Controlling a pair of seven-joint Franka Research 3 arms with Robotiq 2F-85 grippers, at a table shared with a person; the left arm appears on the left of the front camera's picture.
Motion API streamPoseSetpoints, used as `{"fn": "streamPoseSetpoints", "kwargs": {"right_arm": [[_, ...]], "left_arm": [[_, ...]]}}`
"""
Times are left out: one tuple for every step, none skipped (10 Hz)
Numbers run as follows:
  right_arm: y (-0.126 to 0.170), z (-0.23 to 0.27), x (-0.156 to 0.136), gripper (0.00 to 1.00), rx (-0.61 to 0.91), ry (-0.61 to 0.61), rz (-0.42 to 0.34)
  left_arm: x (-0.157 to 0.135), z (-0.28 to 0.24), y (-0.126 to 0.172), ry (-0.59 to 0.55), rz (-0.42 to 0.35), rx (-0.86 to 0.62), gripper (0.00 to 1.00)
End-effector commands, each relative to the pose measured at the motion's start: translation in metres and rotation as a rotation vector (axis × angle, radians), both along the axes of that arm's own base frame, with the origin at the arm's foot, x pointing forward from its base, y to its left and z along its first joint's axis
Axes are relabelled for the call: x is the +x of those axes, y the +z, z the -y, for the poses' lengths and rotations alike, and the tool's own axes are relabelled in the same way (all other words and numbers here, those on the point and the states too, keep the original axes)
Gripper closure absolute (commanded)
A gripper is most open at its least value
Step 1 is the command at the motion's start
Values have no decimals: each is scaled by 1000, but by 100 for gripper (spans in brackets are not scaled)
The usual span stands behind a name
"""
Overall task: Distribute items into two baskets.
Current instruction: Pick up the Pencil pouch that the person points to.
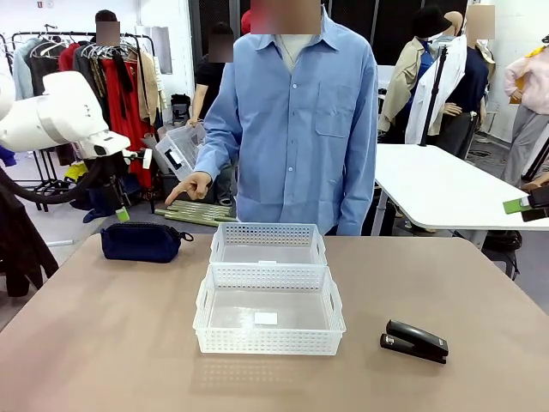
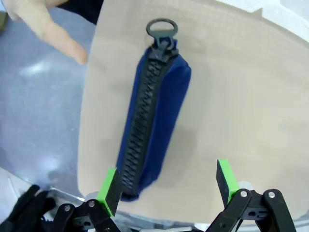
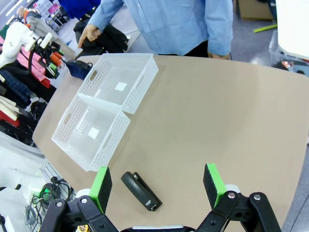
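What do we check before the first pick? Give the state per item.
1. left fingers open: ok.
2. pouch centred between them: not ok, its end lies by one finger.
3. right fingers open, stapler in line between them: ok.
4. near basket and far basket empty: ok.
5. person's hand off the pouch: ok, apart but close by.
6. Height above the pouch: ok, well clear of it.
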State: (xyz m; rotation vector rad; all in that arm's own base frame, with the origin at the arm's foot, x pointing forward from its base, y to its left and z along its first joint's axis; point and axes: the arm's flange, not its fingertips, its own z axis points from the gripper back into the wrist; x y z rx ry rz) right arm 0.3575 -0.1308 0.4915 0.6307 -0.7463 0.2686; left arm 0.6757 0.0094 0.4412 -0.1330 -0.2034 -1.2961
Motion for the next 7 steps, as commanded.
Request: {"fn": "streamPoseSetpoints", "kwargs": {"right_arm": [[-1, 0, 2, 0, 26, 2, 24], [-1, 0, 2, 0, 26, 2, 24], [-1, 0, 2, 0, 26, 2, 24], [-1, 0, 2, 0, 26, 2, 24], [-1, 0, 2, 0, 26, 2, 24], [-1, 0, 2, 0, 26, 2, 24], [-1, 0, 2, 0, 26, 2, 24]], "left_arm": [[17, -1, -2, -74, 58, 5, 0], [22, 3, -5, -107, 65, 22, 0], [26, 7, -9, -134, 40, 45, 0], [29, 9, -13, -154, 19, 66, 0], [29, 13, -17, -192, 26, 92, 0], [29, 17, -19, -232, 49, 114, 0], [28, 20, -21, -259, 54, 122, 0]]}}
